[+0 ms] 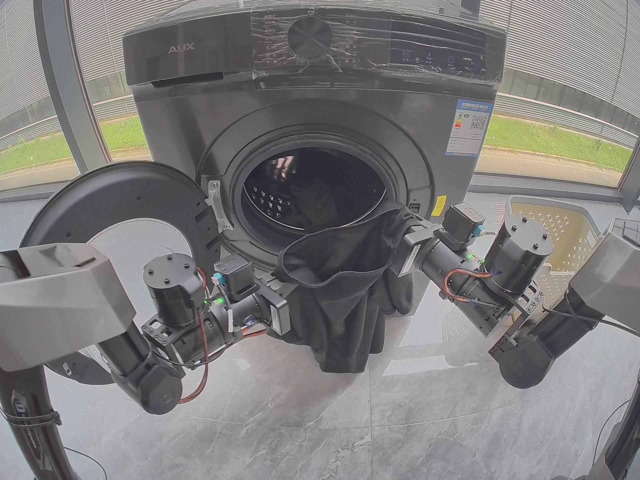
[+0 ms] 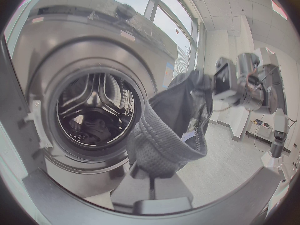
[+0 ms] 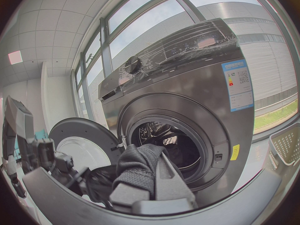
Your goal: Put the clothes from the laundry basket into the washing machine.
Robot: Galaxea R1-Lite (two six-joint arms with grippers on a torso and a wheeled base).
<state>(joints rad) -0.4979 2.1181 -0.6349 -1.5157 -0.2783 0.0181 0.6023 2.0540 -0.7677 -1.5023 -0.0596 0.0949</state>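
You've got the black garment (image 1: 340, 301) strung between both arms, right in front of the washing machine (image 1: 313, 101). Your left pincer (image 1: 288, 296) is clamped tight on the garment's left edge, and in the left wrist view the mesh-textured hem is bunched up over its fingers. Your right pincer (image 1: 402, 233) is closed on the other edge, a bit higher and just beside the rim of the opening; in the right wrist view the cloth is pinched between its fingers.

The garment sags between the two grips like an open pouch. Its top edge is held up in front of the opening, and the rest hangs down the machine's front, with the bottom hem near the floor (image 1: 400, 421). So it's at the mouth of the machine, not inside.

The door (image 1: 113, 201) stands swung wide open on your left. Inside the drum (image 2: 93, 110) some dark clothing (image 2: 93, 130) lies at the bottom.

On the writing: there's pale lettering on the dark top panel left of the dial (image 1: 310, 37), and small icons to its right under wrinkled clear film. A blue-and-white label (image 1: 469, 127) with coloured bars and a square code sits on the upper right of the front, and a small yellow sticker (image 1: 438, 205) below it; their fine print is too small to make out.

The laundry basket (image 1: 567, 228), pale and perforated, stands on the floor to the right of the machine, behind your right arm.
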